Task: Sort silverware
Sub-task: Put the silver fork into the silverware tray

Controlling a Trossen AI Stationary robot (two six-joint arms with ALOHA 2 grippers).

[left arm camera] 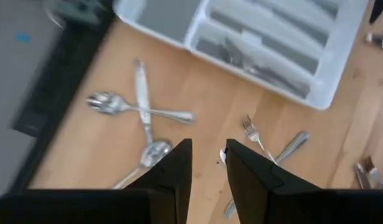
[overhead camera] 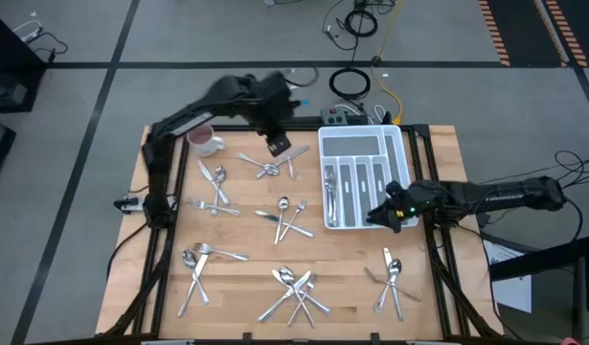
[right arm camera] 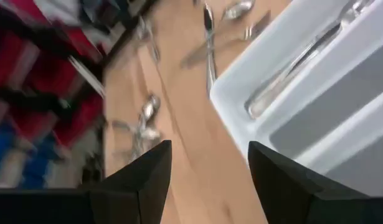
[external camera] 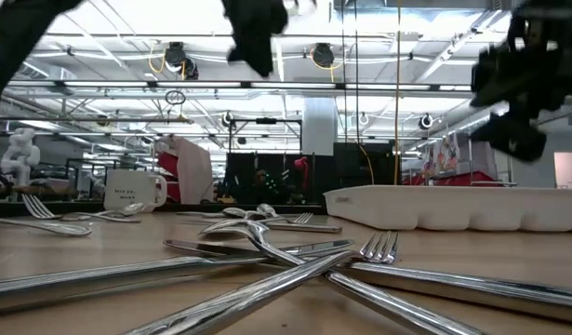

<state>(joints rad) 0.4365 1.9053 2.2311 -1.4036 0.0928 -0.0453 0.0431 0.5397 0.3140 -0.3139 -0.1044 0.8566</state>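
Left claw, slightly parted and empty, hovers upper-centre above crossed silverware; overlapping pieces risk lifting together; right claw open above tray.

Robotics lab: ceiling trusses, floor cables.

Left arm reaches in from table's left edge, elbow bent, wrist angled down; left gripper raised above table, fingers parted by narrow gap, nothing between. Right arm extends low from right edge; right gripper half open, empty.
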